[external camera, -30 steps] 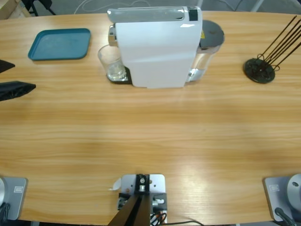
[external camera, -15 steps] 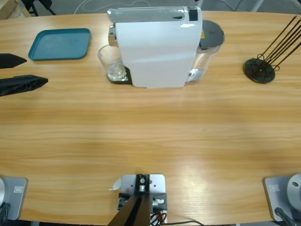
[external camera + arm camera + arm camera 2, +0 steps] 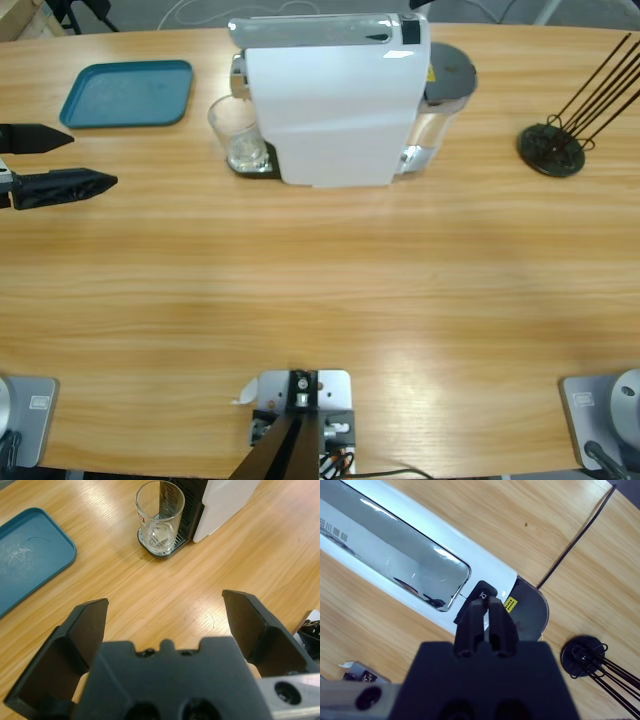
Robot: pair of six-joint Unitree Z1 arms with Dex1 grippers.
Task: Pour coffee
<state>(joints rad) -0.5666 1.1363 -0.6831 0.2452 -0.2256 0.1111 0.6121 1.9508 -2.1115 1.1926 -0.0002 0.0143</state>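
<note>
Left pincer, jaws apart, has advanced from the surface's edge toward the glass under the machine. No coffee visible. Right pincer, jaws together, hovers at the button.

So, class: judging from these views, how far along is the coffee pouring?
Not started: the glass stands on the drip tray of the white coffee machine, but it looks empty, with no brown liquid visible. In hand: the right pincer, shut, hangs just above the machine's black button; the left pincer, open and empty, points toward the glass. Left: brew, grasp the glass and pour.
</note>
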